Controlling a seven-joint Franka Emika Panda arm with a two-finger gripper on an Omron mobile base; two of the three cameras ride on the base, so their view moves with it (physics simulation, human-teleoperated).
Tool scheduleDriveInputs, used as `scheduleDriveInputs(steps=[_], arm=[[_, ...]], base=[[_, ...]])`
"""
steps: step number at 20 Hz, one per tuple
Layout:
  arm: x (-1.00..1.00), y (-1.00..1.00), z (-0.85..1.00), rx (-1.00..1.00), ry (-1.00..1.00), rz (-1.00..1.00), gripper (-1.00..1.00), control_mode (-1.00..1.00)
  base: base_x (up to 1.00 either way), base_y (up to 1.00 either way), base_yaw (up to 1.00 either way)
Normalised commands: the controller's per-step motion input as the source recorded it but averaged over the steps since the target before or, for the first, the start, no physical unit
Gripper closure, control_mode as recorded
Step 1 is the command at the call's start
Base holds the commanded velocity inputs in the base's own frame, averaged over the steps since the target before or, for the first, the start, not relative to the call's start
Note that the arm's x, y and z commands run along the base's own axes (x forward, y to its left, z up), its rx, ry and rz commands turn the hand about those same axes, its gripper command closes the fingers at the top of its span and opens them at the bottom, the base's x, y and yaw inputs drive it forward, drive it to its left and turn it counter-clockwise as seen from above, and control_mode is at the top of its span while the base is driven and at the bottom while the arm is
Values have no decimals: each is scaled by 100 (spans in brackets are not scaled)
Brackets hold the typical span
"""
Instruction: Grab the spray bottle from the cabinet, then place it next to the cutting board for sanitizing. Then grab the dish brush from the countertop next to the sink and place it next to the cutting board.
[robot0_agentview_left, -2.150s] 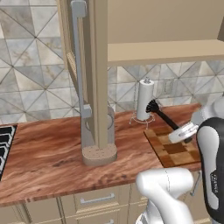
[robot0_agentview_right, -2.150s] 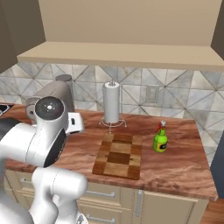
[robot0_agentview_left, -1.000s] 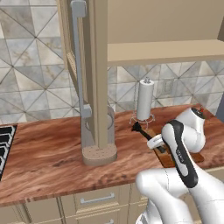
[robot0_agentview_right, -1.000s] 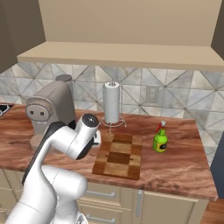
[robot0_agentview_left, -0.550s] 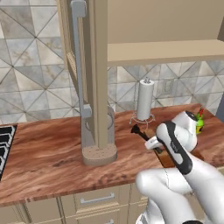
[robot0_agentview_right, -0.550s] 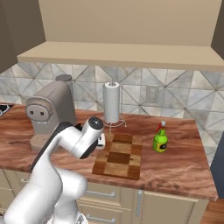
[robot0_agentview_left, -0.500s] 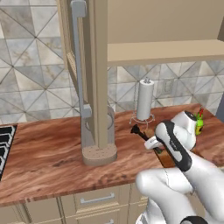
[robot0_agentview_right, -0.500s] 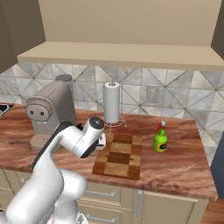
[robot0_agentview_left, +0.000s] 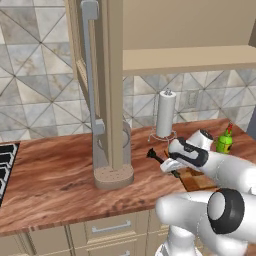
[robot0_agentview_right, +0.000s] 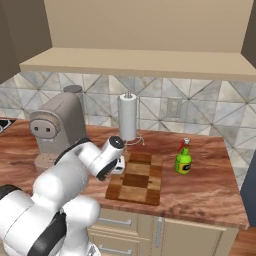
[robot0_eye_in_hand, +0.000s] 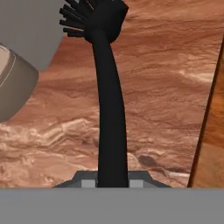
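Bottle (robot0_agentview_right: 183, 159) already stands right of the cutting board (robot0_agentview_right: 136, 178) in mid-frame; your hand (robot0_agentview_left: 169, 165) is clenched on the dish brush (robot0_eye_in_hand: 106, 96), low over the tabletop (robot0_agentview_left: 55, 175) at the board's left edge, release pending.

Black dish brush (robot0_eye_in_hand: 109, 109) held in the jaws above the reddish countertop (robot0_eye_in_hand: 166, 87)
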Motion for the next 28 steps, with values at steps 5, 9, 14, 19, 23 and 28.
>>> scheduleDriveInputs(steps=[5, 9, 14, 19, 23, 28], arm=[[39, 0, -49, 0, 0, 0, 100, -100], [29, 1, -47, 0, 0, 0, 100, -100], [9, 14, -23, 0, 0, 0, -100, -100], [-23, 0, 26, 0, -2, 0, -100, -100], [-40, 0, 71, 0, -4, 0, -100, -100], [-52, 0, 90, 0, 0, 0, -100, -100]], base=[[0, 0, 0], [0, 0, 0], [0, 0, 0], [0, 0, 0], [0, 0, 0], [0, 0, 0]])
